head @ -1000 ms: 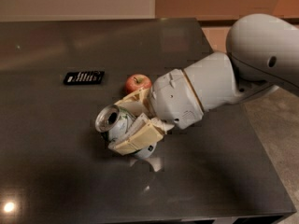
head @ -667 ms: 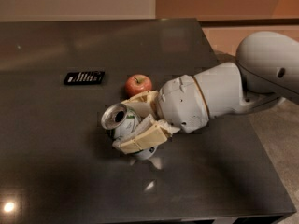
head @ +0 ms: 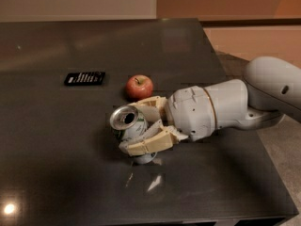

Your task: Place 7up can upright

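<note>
Since a second ago the pincer (head: 131,126) and its load have shifted a little to the right across the table (head: 56,168), and the arm (head: 263,91) has drawn back toward the right edge of the view.

Nearest the camera, the dark glossy table shows a bright glint (head: 9,208) at its front left corner and a paler streak (head: 153,182) just in front of the pincer.

Behind that streak the pincer reaches in from the right, close above the table's middle. Its two cream fingers (head: 149,144) are pinching the 7up can (head: 127,122), one on the near side and one on the far side. The can is tilted, not upright: its silver top with the dark opening faces up and to the left, toward the camera. A silvery patch shows below the near finger; it may be the can's lower end or its reflection, and I cannot tell whether the can touches the table.

Just beyond the far finger sits a red apple (head: 139,87), near the pincer but apart from it. Farther left, well clear of both, a flat black device (head: 84,78) lies on the table.
</note>
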